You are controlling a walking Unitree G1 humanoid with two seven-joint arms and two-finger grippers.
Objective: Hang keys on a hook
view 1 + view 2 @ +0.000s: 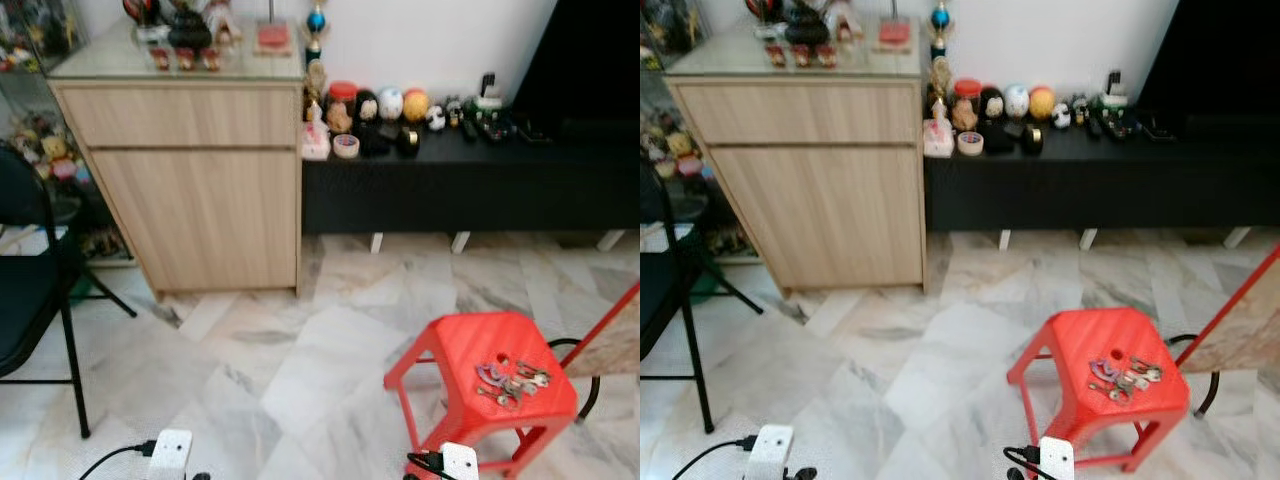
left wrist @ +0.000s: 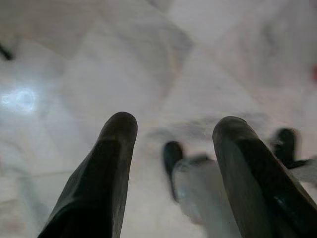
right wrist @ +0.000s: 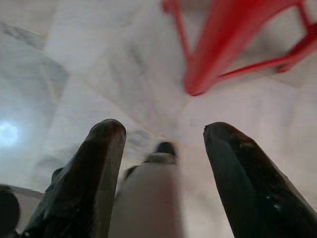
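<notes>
Head views
Keys [image 1: 510, 380]: a loose bunch lying on top of the red stool, toward its right edge, next to a small hole in the seat; nothing holds them.
Red stool [image 1: 470, 345]: plastic, standing on the floor at lower right of the scene, well apart from the cabinet.
Floor [image 1: 300, 350]: pale marble tiles with grey veining.
Wooden cabinet [image 1: 190, 180]: light wood, two fronts, against the wall at upper left; small red and dark ornaments on its glass top.
Black low bench [image 1: 460, 180]: just right of the cabinet, touching its side; a row of small figurines, balls and jars along its top.
Black folding chair [image 1: 30, 280]: at the far left edge, partly cut off.
Red frame [image 1: 610, 320]: a slanted red bar at the right edge, beside the stool.
Wrist housings: two white blocks with black cables at the bottom edge, one at left, one just before the stool.

Left wrist view
Left gripper [image 2: 173, 134]: two black fingers spread apart, nothing between them, hanging over the marble floor; blurred.

Right wrist view
Right gripper [image 3: 163, 131]: fingers parted and empty, above the floor; red stool legs [image 3: 223, 44] show beyond the fingertips, blurred.
</notes>
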